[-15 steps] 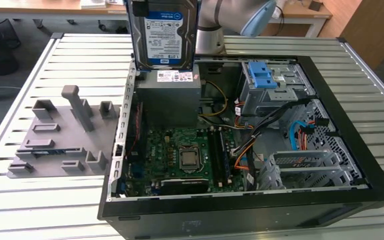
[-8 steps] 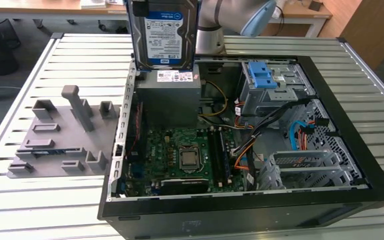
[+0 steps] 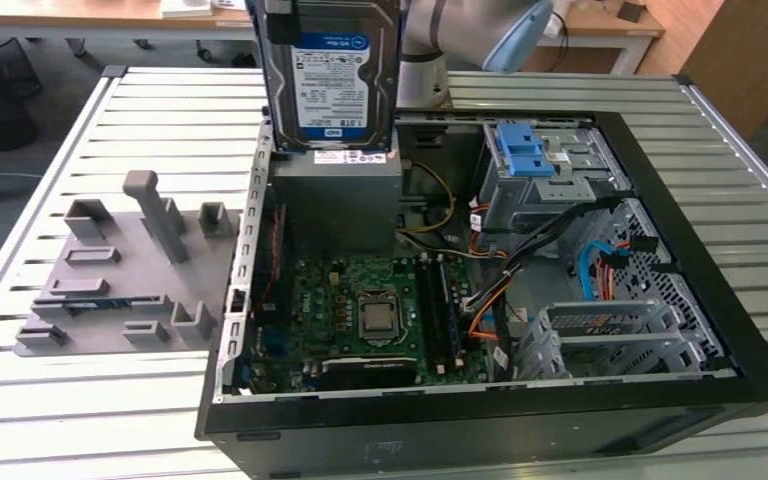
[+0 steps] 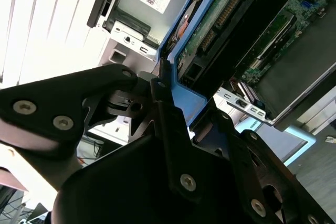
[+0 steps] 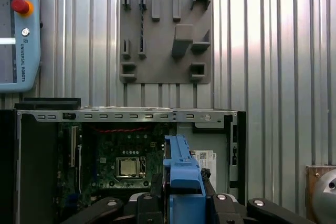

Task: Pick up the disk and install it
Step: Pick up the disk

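The jaws are closed narrow on the disk [image 5: 181,169], with one black finger [image 5: 156,184] on each side of its blue bracket. In the second wrist view a finger [image 4: 163,108] presses against the bracket's blue tab, and the disk's green circuit board runs away from it.

In the exterior view the disk [image 3: 327,75] hangs upright with its label facing the camera. It is above the open case [image 3: 491,420], over the far corner where the power supply [image 3: 337,205] sits. Its lower edge overlaps the supply's top in that picture, but I cannot tell whether they touch. The arm [image 3: 424,70] rises behind the case's far wall, its pale link just beside the disk on the exterior view's right.

The wrist points straight down. The first wrist view looks past the disk's thin edge into the case, onto the motherboard [image 5: 105,156] and the supply's white sticker [image 5: 207,161].

Inside the case the motherboard [image 3: 357,310] fills the middle. A grey cage [image 3: 538,160] with two blue clips sits in the far corner on the exterior view's right.

The case lies on its side on a slatted metal counter [image 3: 157,110]. Beside the case, on the exterior view's left, a grey fixture plate [image 3: 111,275] with upright slots lies flat on the counter. A teach pendant [image 5: 18,30] rests on the counter near the case's wall, off to one side of the plate.
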Controlling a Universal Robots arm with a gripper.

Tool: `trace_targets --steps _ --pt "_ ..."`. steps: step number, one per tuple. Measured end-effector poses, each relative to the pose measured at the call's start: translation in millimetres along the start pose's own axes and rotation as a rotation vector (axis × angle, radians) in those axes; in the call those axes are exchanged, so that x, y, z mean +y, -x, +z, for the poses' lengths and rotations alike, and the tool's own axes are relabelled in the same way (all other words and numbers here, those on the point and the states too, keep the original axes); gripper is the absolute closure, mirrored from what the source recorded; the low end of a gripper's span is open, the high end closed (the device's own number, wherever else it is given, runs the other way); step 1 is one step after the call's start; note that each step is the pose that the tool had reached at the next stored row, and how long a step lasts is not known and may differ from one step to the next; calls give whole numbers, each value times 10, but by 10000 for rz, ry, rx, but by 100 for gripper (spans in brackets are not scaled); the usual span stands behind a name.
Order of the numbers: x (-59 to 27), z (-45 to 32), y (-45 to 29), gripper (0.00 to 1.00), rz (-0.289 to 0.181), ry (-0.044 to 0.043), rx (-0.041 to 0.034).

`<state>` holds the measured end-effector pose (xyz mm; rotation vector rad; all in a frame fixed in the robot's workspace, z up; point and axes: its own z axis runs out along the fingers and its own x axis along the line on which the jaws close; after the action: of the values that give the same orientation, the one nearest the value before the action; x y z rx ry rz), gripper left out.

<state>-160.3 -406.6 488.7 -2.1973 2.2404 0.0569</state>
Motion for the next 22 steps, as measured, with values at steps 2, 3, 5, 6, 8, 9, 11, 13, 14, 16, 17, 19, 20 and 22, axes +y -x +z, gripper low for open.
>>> trace_targets --steps 2,3,5,6,8,9,11,13,14,16,17,19,20,22 --pt "-1 6 -48 63 0 -19 0" --pt "-1 9 -67 63 0 -29 -1" --pt "-2 15 -90 63 -1 -42 -1" --pt "-4 19 -95 63 -1 -46 -3" --pt "-18 24 -99 63 -1 -46 -1" --pt "-27 27 -101 63 -1 -46 -1" --pt "-60 32 -102 63 -1 -45 0" --pt "-115 41 -107 63 -1 -45 -1" --pt "-136 58 -165 63 -2 -45 0" --pt "-137 67 -195 63 -2 -47 -1" --pt "-137 71 -210 63 -2 -46 0" --pt "-139 81 -239 63 -2 -48 -1" --pt "-142 84 -251 63 -2 -47 -1" --pt "-158 93 -263 63 -1 -49 -3"
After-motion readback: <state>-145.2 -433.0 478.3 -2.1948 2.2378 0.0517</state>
